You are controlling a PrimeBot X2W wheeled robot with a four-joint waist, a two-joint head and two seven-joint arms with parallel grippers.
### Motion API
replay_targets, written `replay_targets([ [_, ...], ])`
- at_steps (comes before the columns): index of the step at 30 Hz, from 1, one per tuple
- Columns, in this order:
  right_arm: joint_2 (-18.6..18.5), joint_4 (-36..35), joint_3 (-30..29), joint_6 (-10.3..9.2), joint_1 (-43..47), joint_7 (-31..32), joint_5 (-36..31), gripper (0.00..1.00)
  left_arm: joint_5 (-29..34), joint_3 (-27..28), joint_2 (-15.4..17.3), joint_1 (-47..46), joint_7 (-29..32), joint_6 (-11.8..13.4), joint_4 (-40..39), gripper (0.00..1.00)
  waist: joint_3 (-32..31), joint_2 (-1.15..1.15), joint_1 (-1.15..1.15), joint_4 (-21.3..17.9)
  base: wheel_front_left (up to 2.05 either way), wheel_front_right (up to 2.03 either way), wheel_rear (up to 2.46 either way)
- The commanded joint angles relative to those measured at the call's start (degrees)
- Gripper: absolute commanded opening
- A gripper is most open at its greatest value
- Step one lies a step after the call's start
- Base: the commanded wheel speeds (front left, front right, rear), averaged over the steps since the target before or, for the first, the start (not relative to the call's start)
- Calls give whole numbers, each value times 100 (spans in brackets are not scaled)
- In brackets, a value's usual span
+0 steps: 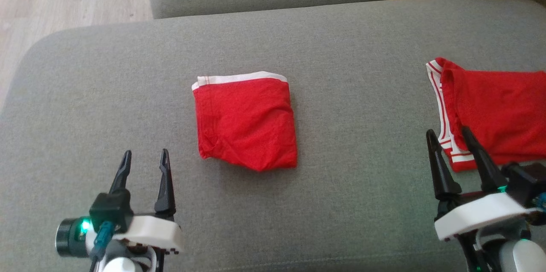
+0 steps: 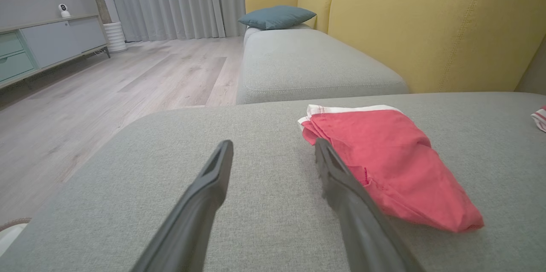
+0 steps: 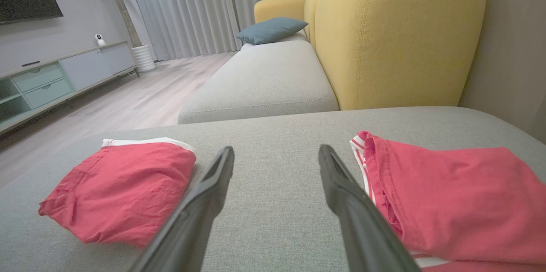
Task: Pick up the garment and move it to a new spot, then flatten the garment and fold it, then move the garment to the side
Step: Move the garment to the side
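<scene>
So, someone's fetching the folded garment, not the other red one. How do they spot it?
Look at the middle of the grey seat. The folded garment is a red square with one white band on its far edge; the other red garment, at the right, has striped trim.

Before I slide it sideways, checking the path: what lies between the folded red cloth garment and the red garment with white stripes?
Only bare grey sofa cushion between folded red garment and striped red garment, in head and right wrist views.
</scene>
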Motion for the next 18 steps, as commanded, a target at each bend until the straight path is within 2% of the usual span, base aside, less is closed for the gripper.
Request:
replay_targets([
  [1, -45, -234, 79, 20, -71, 24, -52, 100, -25, 155, 104, -233, -22, 44, -207, 100, 2, 0, 0, 4, 0, 0, 0],
  [12, -59, -193, 15, 20, -150, 62, -58, 100, 0, 73, 115, -430, -62, 35, -234, 100, 160, 0, 0, 135, 0, 0, 0],
  [18, -194, 182, 243, 20, -605, 157, 44, 100, 64, 6, 87, -749, -140, -6, -336, 100, 524, 0, 0, 326, 0, 0, 0],
])
